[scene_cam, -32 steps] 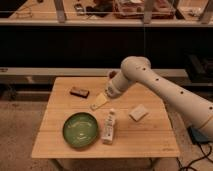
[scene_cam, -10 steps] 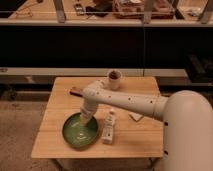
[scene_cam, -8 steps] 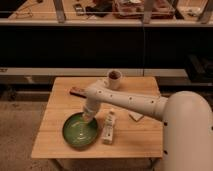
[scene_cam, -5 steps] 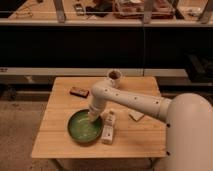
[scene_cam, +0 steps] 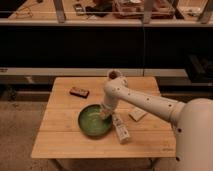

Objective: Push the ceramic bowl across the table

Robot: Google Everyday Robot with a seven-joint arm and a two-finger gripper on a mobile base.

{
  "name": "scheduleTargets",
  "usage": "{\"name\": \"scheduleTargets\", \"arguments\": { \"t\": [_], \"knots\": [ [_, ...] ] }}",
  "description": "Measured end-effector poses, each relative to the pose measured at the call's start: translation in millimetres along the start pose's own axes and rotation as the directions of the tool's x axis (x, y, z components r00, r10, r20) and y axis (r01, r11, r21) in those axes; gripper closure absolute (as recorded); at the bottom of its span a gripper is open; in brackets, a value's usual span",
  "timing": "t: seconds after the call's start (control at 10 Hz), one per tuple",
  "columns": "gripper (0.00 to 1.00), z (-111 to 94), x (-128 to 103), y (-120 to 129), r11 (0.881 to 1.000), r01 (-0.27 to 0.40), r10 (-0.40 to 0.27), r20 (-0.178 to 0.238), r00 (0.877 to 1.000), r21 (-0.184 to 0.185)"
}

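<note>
The green ceramic bowl (scene_cam: pixel 93 121) sits on the bamboo-coloured table (scene_cam: pixel 60 130), a little left of the middle. My white arm reaches in from the lower right and bends down to the bowl. My gripper (scene_cam: pixel 105 113) is at the bowl's far right rim, touching it or just inside it. The arm hides part of that rim.
A white bottle-like item (scene_cam: pixel 120 130) lies just right of the bowl, touching or nearly so. A small white packet (scene_cam: pixel 136 114) lies further right. A dark flat object (scene_cam: pixel 79 92) lies at the far left. A white cup (scene_cam: pixel 115 75) stands at the far edge. A dark bench runs behind the table.
The arm swung from the table's middle down to the bowl. Over the last second the bowl and gripper have moved right and slightly toward the far edge.
</note>
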Motion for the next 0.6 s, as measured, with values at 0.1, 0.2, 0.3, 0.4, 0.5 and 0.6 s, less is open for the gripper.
{"name": "scheduleTargets", "arguments": {
  "t": [0.1,0.2,0.3,0.4,0.5,0.6],
  "knots": [
    [1.0,-2,-9,11,1.0,-0.021,0.021,0.006,1.0,-0.012],
    [1.0,-3,-14,18,0.999,-0.036,0.036,0.01,0.999,-0.019],
    [1.0,-5,-21,27,0.998,-0.055,0.055,0.014,0.998,-0.031],
    [1.0,-11,-27,38,0.996,-0.078,0.078,0.011,0.997,-0.046],
    [1.0,-15,-30,46,0.994,-0.092,0.092,0.007,0.996,-0.056],
    [1.0,-19,-35,54,0.992,-0.106,0.107,0.006,0.994,-0.068]
  ]
}}
